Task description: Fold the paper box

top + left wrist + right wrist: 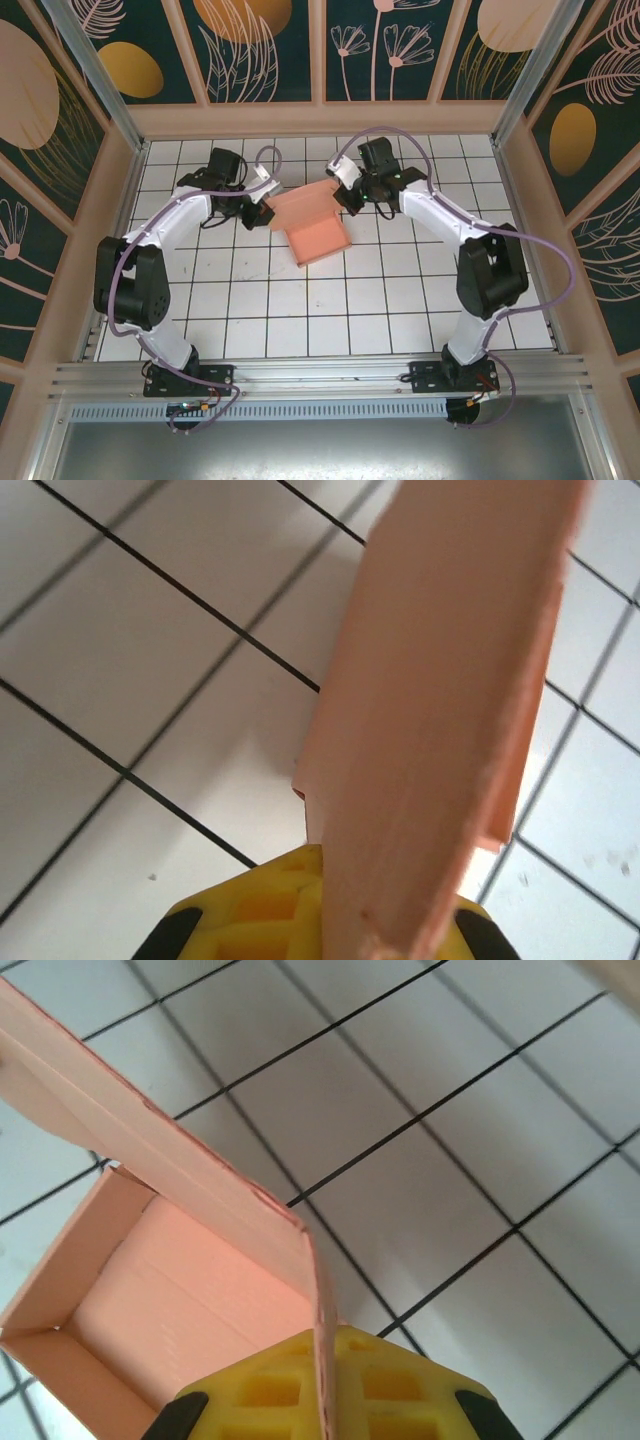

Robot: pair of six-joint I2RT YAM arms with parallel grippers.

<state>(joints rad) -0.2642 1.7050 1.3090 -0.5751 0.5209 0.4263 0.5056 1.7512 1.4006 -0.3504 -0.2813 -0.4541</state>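
The salmon-pink paper box (312, 228) sits partly folded near the back middle of the tiled floor, its tray open toward the front. My left gripper (262, 212) holds its left side; in the left wrist view a tall pink flap (450, 710) runs up from between the yellow fingers (250, 910), which are shut on it. My right gripper (345, 192) holds the back right corner. In the right wrist view a thin card wall (325, 1350) is pinched between the yellow fingers (400, 1390), with the box's open inside (170, 1310) to the left.
White tiled floor (300, 320) with dark grout lines spreads in front of the box. Patterned walls (320, 50) enclose the back and sides. An aluminium rail (320, 375) with both arm bases runs along the near edge.
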